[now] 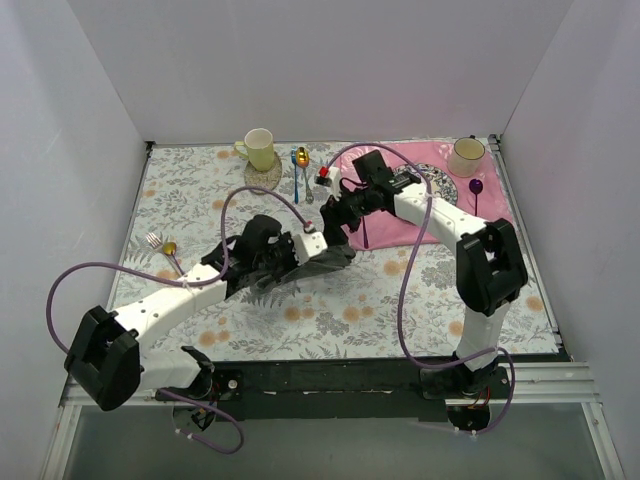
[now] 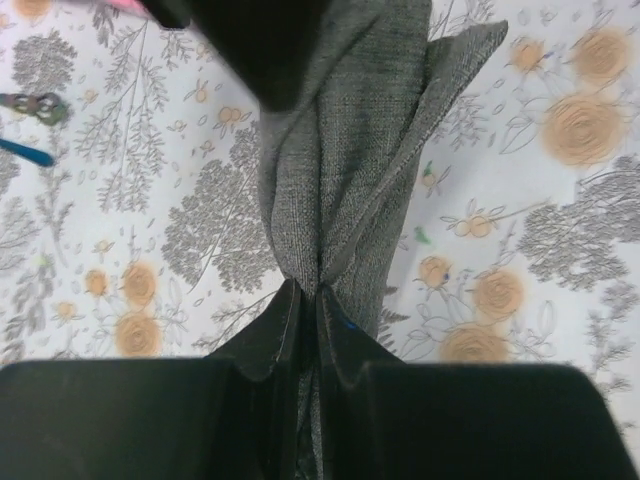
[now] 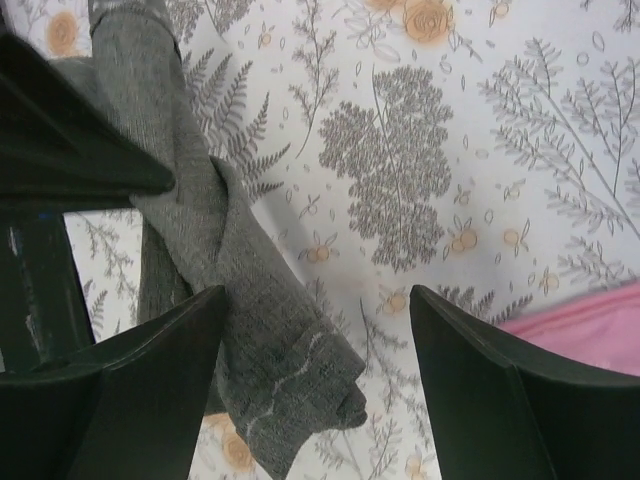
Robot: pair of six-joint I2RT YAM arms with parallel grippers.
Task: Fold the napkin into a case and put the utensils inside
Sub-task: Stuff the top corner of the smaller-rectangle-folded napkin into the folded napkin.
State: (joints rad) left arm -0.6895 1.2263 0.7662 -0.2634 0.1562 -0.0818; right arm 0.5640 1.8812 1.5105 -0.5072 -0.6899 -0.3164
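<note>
The dark grey napkin (image 2: 340, 150) is bunched into a twisted strip and lifted off the tablecloth. My left gripper (image 2: 310, 295) is shut on the middle of it. In the right wrist view the napkin's free end (image 3: 260, 340) hangs between my right gripper's (image 3: 317, 291) open fingers, against the left finger (image 3: 150, 380) and clear of the right one. In the top view both grippers meet mid-table, left gripper (image 1: 335, 255) and right gripper (image 1: 340, 215), and mostly hide the napkin. The silver fork (image 1: 154, 240) and the gold-bowled spoon (image 1: 170, 249) lie at the far left.
A pink placemat (image 1: 440, 205) at the back right carries a cup (image 1: 466, 155), a purple spoon (image 1: 476, 188) and a purple fork (image 1: 365, 236). A yellow cup (image 1: 260, 148) stands on a coaster, with a blue-handled spoon (image 1: 300, 160) beside it. A small white-and-red part sits on the right arm.
</note>
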